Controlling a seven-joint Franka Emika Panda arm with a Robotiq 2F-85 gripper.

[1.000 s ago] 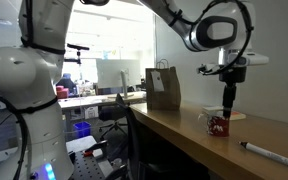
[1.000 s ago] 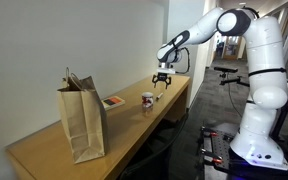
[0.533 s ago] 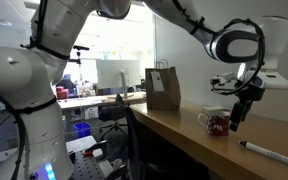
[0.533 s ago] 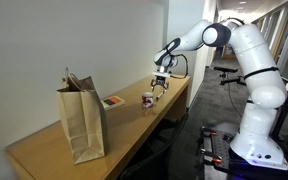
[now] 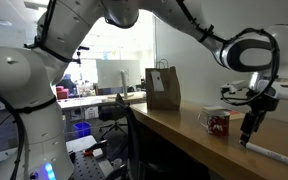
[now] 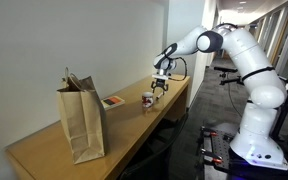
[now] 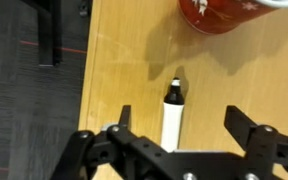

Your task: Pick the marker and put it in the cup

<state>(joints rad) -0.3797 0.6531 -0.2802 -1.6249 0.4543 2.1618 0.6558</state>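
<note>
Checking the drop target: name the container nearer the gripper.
The red-patterned white mug, close beside the gripper; the brown paper bag stands much farther off.

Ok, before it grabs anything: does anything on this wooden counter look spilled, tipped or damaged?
Nothing stands out. The slim white dark-tipped marker lies flat on the wooden counter, clear of the upright red-patterned white mug; the brown paper bag stands upright, and nothing is spilled.

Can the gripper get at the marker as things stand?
Probably yes: the open gripper hangs over the marker, which lies between its fingers in the wrist view; the cup stands clear.
</note>
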